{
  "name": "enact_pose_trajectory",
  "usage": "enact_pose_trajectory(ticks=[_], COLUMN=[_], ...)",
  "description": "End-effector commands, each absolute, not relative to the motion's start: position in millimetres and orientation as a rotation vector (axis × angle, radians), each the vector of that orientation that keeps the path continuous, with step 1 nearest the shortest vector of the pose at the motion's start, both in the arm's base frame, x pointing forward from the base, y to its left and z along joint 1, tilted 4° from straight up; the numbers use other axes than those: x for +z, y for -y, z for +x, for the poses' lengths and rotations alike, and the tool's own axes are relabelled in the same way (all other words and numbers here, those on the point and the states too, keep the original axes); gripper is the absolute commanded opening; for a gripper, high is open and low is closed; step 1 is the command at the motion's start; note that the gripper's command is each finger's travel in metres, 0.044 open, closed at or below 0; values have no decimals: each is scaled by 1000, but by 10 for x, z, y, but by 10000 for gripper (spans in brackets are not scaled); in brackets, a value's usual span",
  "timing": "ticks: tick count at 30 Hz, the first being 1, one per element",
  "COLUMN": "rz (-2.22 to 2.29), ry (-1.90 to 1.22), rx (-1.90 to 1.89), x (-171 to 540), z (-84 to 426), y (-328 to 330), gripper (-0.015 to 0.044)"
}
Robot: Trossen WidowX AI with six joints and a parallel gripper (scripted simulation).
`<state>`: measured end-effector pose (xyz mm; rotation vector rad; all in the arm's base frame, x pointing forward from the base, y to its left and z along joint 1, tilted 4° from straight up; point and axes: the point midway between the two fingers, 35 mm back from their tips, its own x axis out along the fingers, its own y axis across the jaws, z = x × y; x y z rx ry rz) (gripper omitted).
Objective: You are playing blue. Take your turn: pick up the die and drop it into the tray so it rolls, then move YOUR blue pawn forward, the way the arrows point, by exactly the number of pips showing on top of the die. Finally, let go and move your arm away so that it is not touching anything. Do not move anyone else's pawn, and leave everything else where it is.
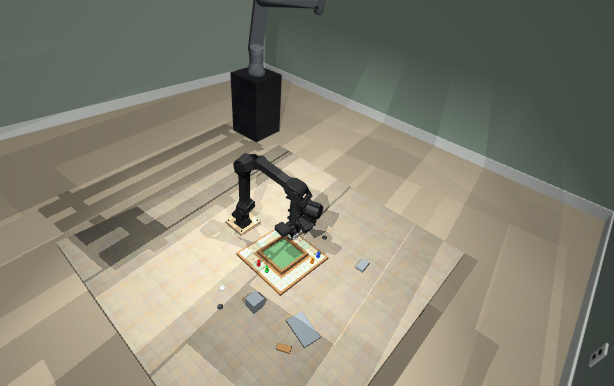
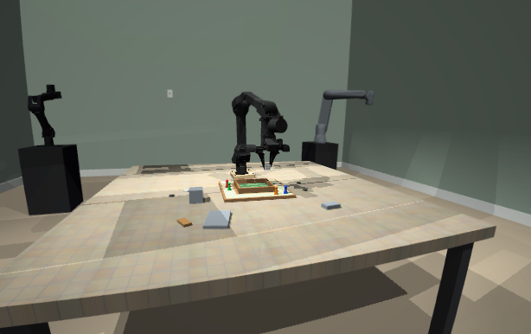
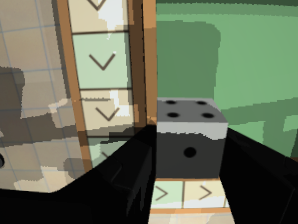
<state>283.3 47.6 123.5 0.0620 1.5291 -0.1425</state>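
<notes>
Evidently, with the arrowed track (image 3: 100, 63) at left, the die (image 3: 189, 137) is held clamped between the jaws at centre, above the tray's wooden rim (image 3: 148, 50), so that release over the green tray (image 3: 246, 63) lets it roll.

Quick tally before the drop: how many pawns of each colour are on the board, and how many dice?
Red pawn: 1
Green pawn: 1
Orange pawn: 1
Blue pawn: 1
Die, held in the gripper over the tray's edge: 1
Total: 5
</notes>
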Motion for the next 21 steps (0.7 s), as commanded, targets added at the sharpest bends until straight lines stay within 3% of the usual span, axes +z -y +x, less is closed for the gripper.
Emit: enact_pose_trajectory(ticks=[1,12,21], rz=[37,-4,-26], ry=[-1528,-1523,-1241], rx=[-129,-102,-94], x=[1202,1145,1107], z=[2800,2709,2749], y=[-268,96,77], gripper=[0,0,0])
